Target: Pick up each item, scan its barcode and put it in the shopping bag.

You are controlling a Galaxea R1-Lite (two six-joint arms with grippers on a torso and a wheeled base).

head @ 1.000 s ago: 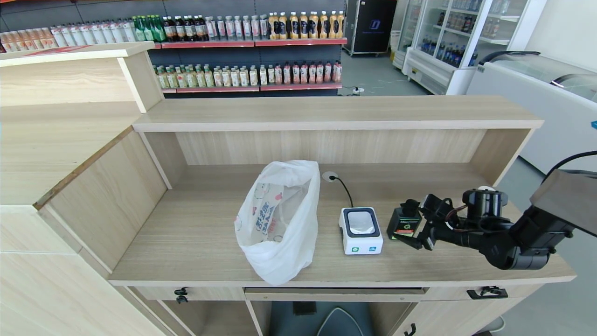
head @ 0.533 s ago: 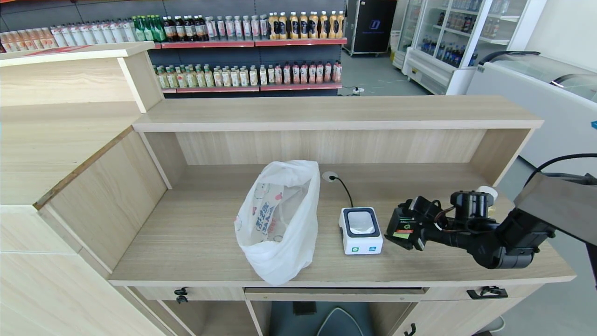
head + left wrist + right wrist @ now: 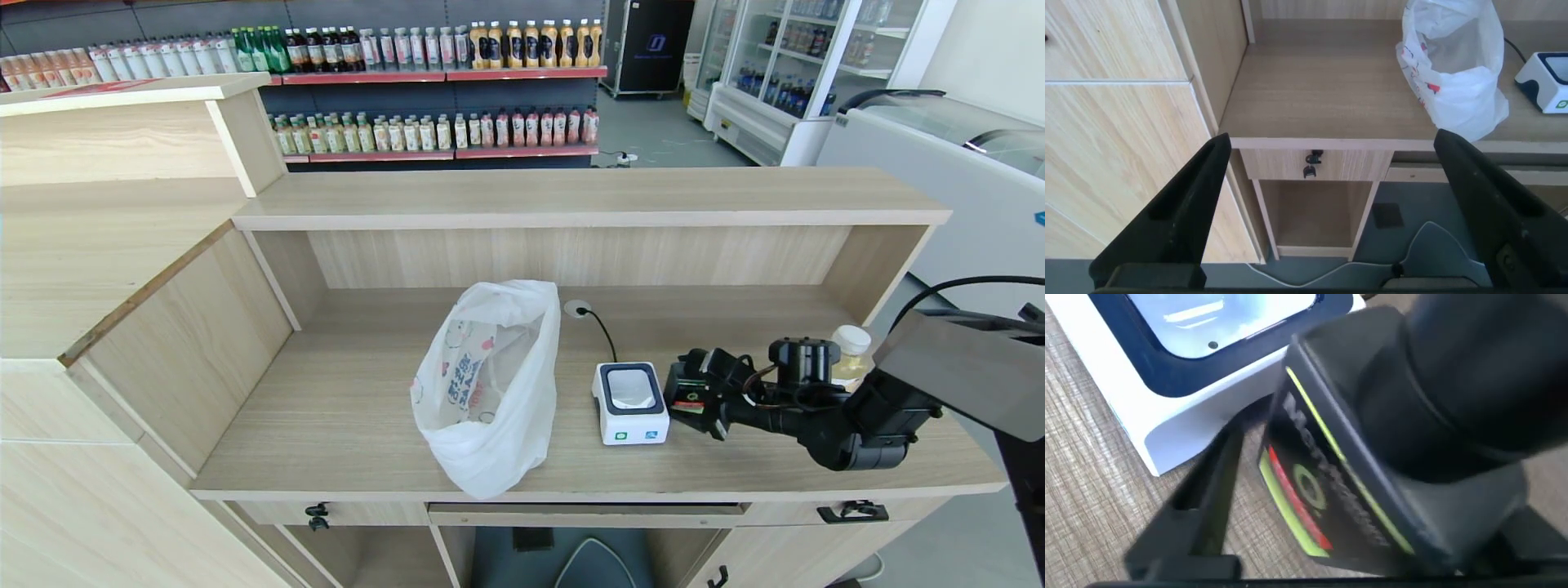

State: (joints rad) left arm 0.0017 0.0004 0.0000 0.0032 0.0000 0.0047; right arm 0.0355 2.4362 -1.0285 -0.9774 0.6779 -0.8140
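My right gripper [image 3: 692, 398] is closing on a small black bottle [image 3: 688, 394] with a green and red label, just right of the white barcode scanner [image 3: 629, 402]. In the right wrist view the black bottle [image 3: 1396, 449] stands on the counter beside the scanner [image 3: 1200, 351], whose glass window faces up. A white plastic shopping bag [image 3: 490, 384] stands open left of the scanner. My left gripper [image 3: 1331, 204] is open, above and in front of the counter's left front edge, with the shopping bag [image 3: 1451, 61] farther off.
A clear bottle with a white cap [image 3: 849, 351] stands on the counter behind my right arm. The scanner's black cable [image 3: 600, 327] runs back to a hole in the counter. A raised wooden ledge [image 3: 588, 196] walls the back, side panels close both ends.
My right gripper has moved a little leftward beside the scanner and begun to close on the black bottle. The white-capped bottle behind the arm has come into view.
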